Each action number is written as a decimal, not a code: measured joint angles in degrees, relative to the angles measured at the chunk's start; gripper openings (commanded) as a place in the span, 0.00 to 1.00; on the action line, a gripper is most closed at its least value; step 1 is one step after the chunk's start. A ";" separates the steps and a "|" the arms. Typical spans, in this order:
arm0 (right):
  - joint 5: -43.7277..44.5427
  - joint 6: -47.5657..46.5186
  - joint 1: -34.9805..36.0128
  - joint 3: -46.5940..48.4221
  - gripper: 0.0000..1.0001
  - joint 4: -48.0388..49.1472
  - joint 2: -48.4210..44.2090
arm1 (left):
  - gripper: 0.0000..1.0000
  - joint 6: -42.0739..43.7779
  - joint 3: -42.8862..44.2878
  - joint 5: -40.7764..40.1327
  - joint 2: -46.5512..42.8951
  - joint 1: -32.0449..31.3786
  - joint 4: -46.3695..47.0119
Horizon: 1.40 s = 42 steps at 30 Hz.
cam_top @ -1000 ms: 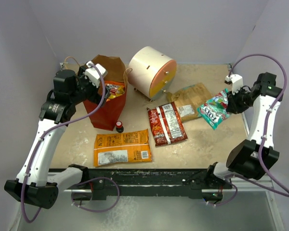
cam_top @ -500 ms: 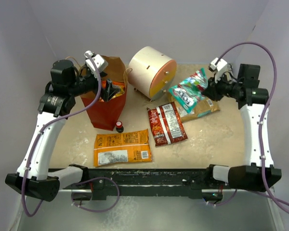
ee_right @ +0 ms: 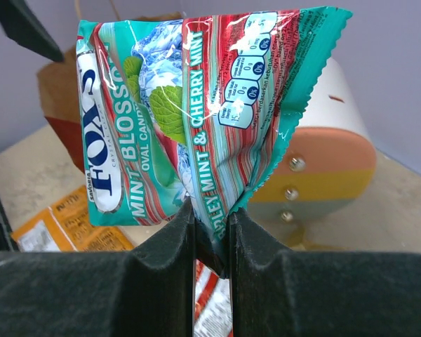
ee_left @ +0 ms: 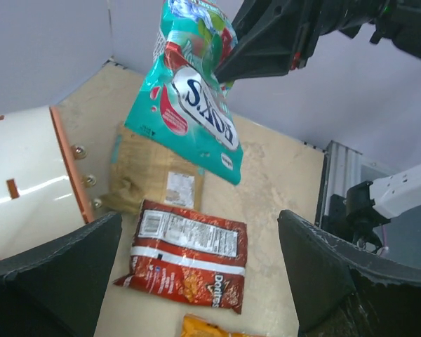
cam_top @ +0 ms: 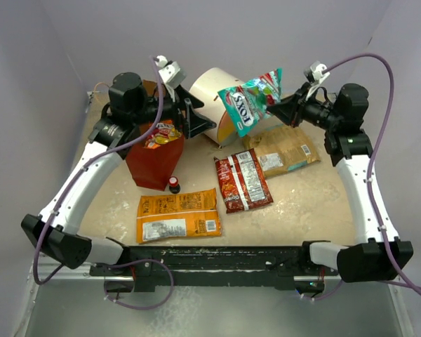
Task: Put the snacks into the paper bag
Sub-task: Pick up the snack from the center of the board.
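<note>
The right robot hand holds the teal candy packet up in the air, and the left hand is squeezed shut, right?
Not quite. The right gripper does hold the teal candy packet up in the air, but the left gripper is wide open, as the left wrist view shows.

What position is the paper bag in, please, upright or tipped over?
Upright: the paper bag stands on its base, open mouth facing up, snack packets showing inside.
</note>
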 measured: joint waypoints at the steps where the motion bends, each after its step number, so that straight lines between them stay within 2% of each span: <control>1: -0.17 1.88 0.68 -0.68 0.00 2.36 -0.02 | 0.93 -1.46 0.31 0.22 0.81 -0.61 1.16; 5: -0.72 7.98 2.62 -1.25 0.00 8.48 0.11 | 0.90 -6.51 0.90 0.81 3.63 -1.31 5.16; 11: -2.58 13.99 5.11 -2.36 0.00 15.08 0.11 | 0.76 -10.75 2.45 0.98 7.02 -4.35 8.20; 16: -4.24 17.35 6.45 -5.16 0.00 18.73 0.33 | 0.59 -12.98 2.51 2.25 7.34 -5.68 10.82; 22: -5.18 18.88 6.62 -7.48 0.01 20.85 0.33 | 0.32 -13.64 2.51 2.73 7.34 -5.62 12.13; 28: -6.27 19.89 6.67 -8.81 0.16 24.26 0.33 | 0.01 -12.68 2.27 2.08 7.13 -5.51 11.61; 34: -6.60 18.18 6.99 -9.70 0.47 24.39 0.09 | 0.00 -8.41 2.10 -0.39 5.73 -5.49 7.63; 36: -6.62 16.57 6.97 -9.70 0.55 23.52 -0.46 | 0.00 -6.45 2.12 -1.31 4.74 -5.42 5.57; 42: -6.62 9.25 6.97 -9.70 0.63 18.03 -3.69 | 0.00 2.54 4.15 -5.99 0.79 -4.68 -3.23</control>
